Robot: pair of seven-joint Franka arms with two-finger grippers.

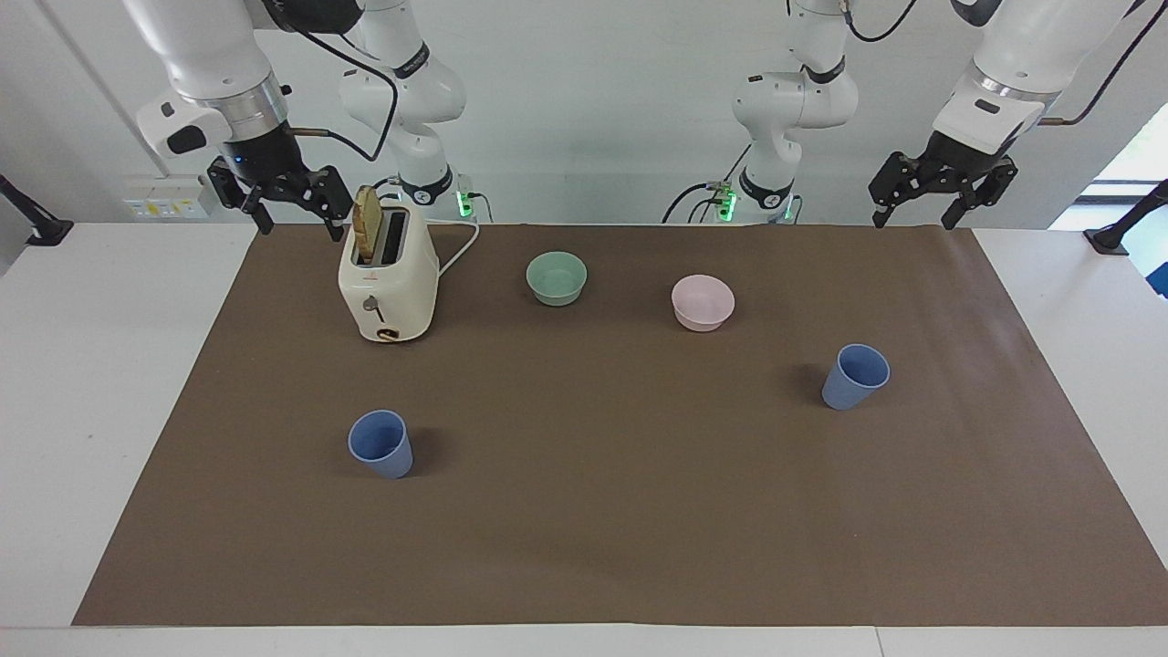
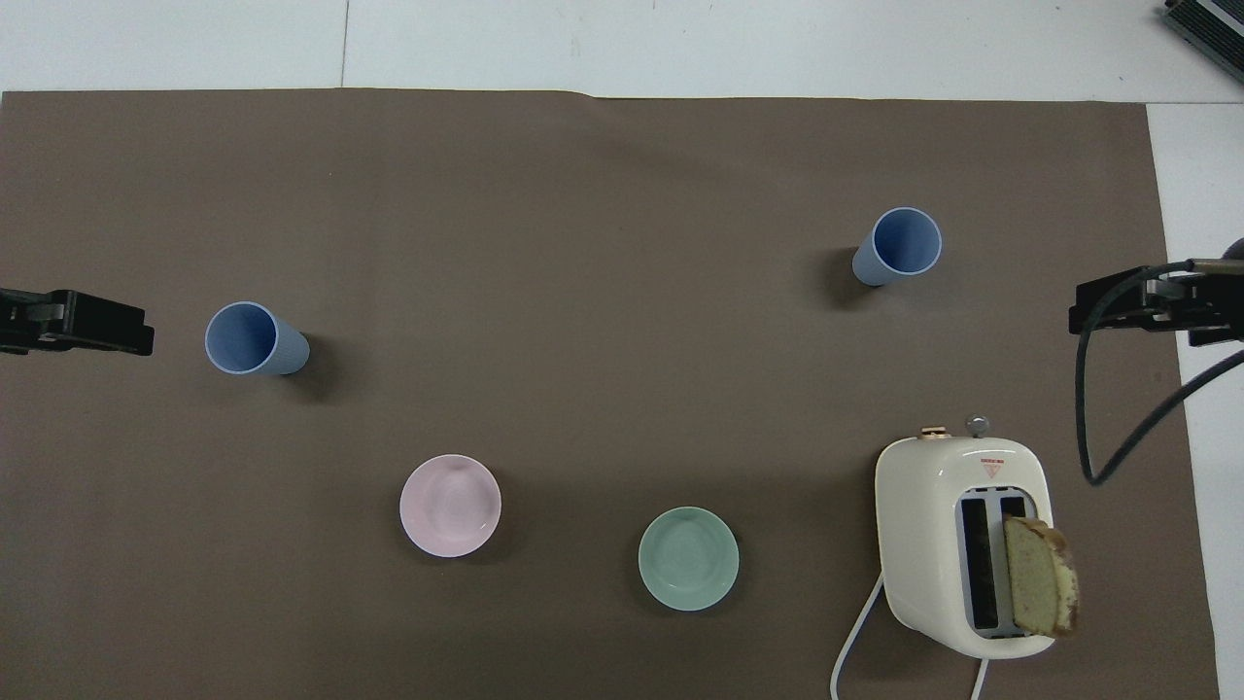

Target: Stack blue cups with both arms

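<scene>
Two blue cups stand upright and apart on the brown mat. One cup (image 1: 381, 444) (image 2: 899, 245) is toward the right arm's end. The other cup (image 1: 856, 377) (image 2: 255, 339) is toward the left arm's end and nearer to the robots. My left gripper (image 1: 915, 219) (image 2: 117, 331) is open and empty, raised over the mat's edge at the left arm's end. My right gripper (image 1: 299, 224) (image 2: 1118, 306) is open and empty, raised beside the toaster over the mat's edge at the right arm's end. Neither gripper touches a cup.
A cream toaster (image 1: 388, 283) (image 2: 962, 544) with a bread slice in one slot stands near the right gripper, its cord trailing toward the robots. A pale green bowl (image 1: 557, 278) (image 2: 688, 558) and a pale pink bowl (image 1: 703, 302) (image 2: 450, 506) sit nearer to the robots than the cups.
</scene>
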